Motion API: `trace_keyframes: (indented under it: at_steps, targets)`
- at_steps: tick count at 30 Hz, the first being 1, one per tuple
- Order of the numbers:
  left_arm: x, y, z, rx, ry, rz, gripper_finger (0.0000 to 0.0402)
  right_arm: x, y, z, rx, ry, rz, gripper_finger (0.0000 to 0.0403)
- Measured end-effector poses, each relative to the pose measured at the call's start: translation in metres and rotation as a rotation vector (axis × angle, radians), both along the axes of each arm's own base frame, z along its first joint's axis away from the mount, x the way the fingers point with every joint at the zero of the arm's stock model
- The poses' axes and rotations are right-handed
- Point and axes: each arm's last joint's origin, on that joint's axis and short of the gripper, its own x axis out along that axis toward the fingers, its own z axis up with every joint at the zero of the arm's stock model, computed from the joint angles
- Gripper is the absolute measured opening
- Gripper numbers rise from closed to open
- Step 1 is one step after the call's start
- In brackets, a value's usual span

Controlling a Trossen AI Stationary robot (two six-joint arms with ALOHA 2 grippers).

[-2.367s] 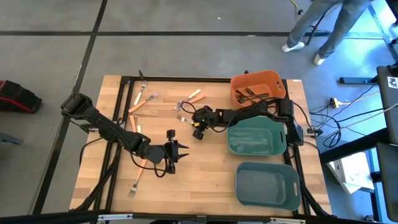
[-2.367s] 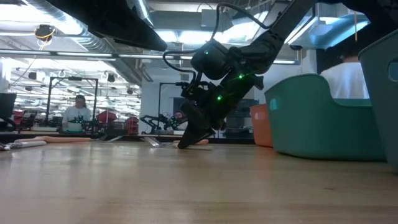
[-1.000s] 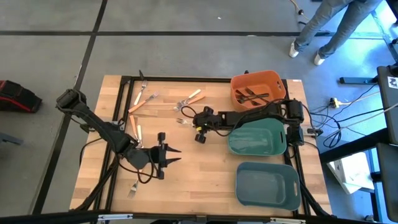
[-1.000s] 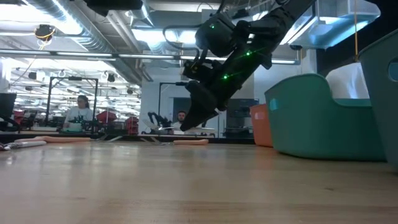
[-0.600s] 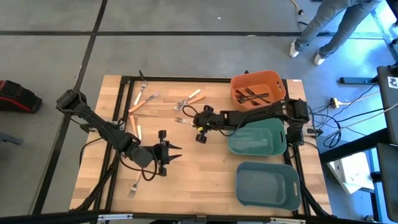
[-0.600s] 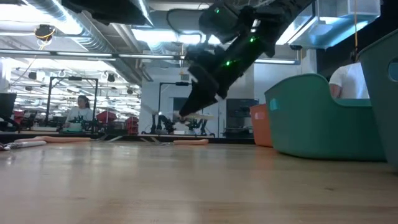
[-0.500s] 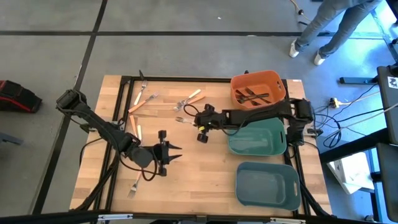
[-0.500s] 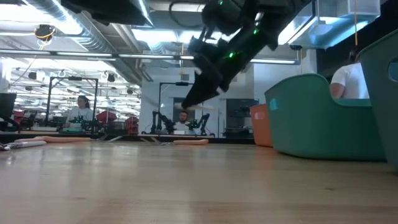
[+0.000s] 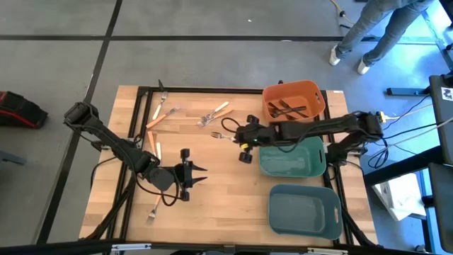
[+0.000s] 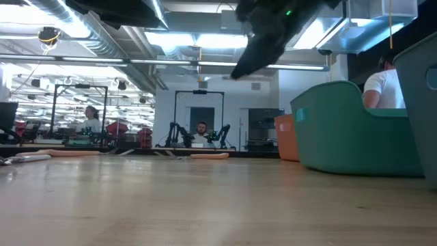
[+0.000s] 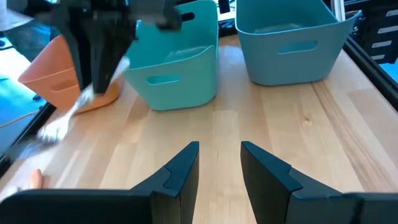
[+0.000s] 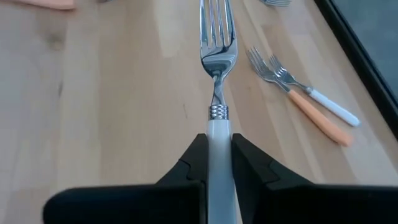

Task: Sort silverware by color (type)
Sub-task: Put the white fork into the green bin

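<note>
Wood tabletop (image 9: 226, 205) fills the middle of the high view. At its right edge stand three bins: an orange bin (image 9: 313, 91) at the upper right holding dark forks (image 9: 287, 108), a teal bin (image 9: 315, 161) just below it, and a second blue-teal bin (image 9: 333, 212) at the lower right. Both teal bins look empty.

Next in size are the arms. The right arm reaches leftward from the right edge, and its right gripper (image 9: 237, 133) hangs above the table just left of the teal bin. The right wrist view shows it clamped on the pale handle of a fork (image 12: 217, 62), tines pointing forward. The left gripper (image 9: 200, 175) waits in the lower left-centre with its fingers parted and nothing between them.

Smallest are the loose pieces. Several orange-handled forks (image 9: 157, 117) lie in the upper left of the table, one more (image 9: 156, 204) lies in the lower left, and one orange-handled and one white-handled fork show at the right of the right wrist view.

These forks look light and rigid, so weight is no concern. A smooth handle and polished metal are probably slippery, though, and a thin fork may pivot between narrow fingers. The mid-handle hold seen here seems sensible: near the balance point, away from the tines. Forks lying flat leave little height to pinch, so the fingers would likely need to close across the handle's narrow width.
</note>
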Motion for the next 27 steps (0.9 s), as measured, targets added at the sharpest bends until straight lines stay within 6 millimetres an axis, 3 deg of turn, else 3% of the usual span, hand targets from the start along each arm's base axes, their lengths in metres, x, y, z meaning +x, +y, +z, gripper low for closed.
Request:
trace_keyframes:
  at_steps: [8, 13, 21, 27]
  targets:
    - [0.0, 0.0, 0.0, -0.029, -0.002, 0.008, 0.0114, -0.042, 0.015, 0.027, -0.01, 0.078, -0.043, 0.0035]
    - [0.0, 0.0, 0.0, -0.029, -0.001, 0.007, 0.0114, -0.069, 0.025, 0.03, -0.023, 0.09, -0.056, 0.0035]
    - [0.0, 0.0, 0.0, -0.029, -0.001, 0.007, 0.0114, -0.125, 0.028, 0.017, 0.04, 0.113, -0.083, 0.0035]
    - [0.0, 0.0, -0.001, -0.027, 0.002, 0.008, 0.0114, -0.164, 0.024, -0.005, 0.099, 0.115, -0.123, 0.0035]
